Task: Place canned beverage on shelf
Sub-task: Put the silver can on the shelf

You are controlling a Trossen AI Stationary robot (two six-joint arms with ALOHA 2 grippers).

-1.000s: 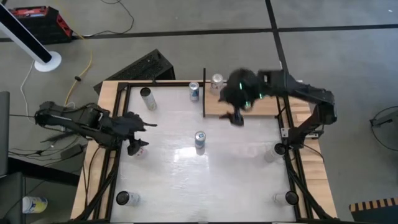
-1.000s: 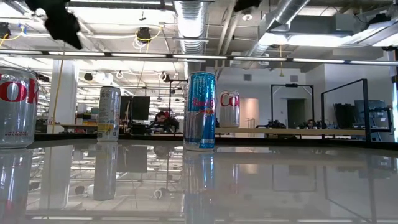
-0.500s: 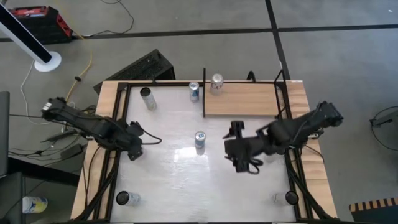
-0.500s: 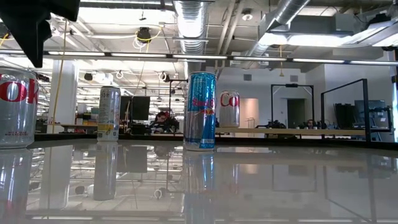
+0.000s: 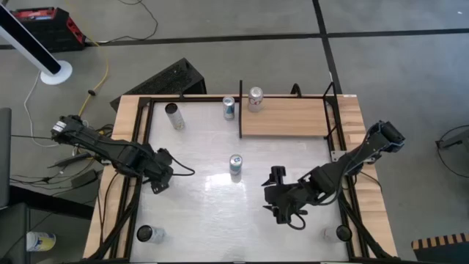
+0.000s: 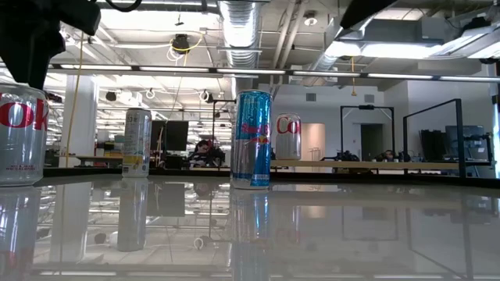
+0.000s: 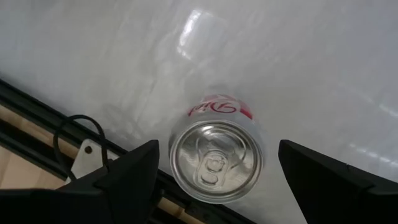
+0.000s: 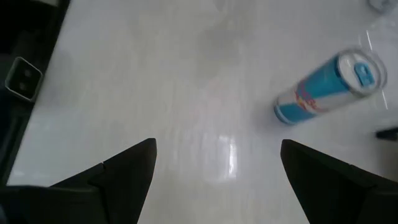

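Can [image 5: 255, 96] stands on shelf [image 5: 289, 117] | right gripper [image 5: 277, 199] has pulled back over counter [image 5: 220, 213], fingers apart, empty | left gripper [image 7: 214, 180] spread above another can [image 7: 216, 158], next pick likely.

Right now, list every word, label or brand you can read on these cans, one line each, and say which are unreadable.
"Co" in red: the silver can on the shelf, rest turned away.
"o" in red: the silver can at the table's left edge, partly cut off.
Red script on the can under the left gripper: too curved to read.
Blue-and-silver can: red lettering, blurred.
Pale slim can: print too small.
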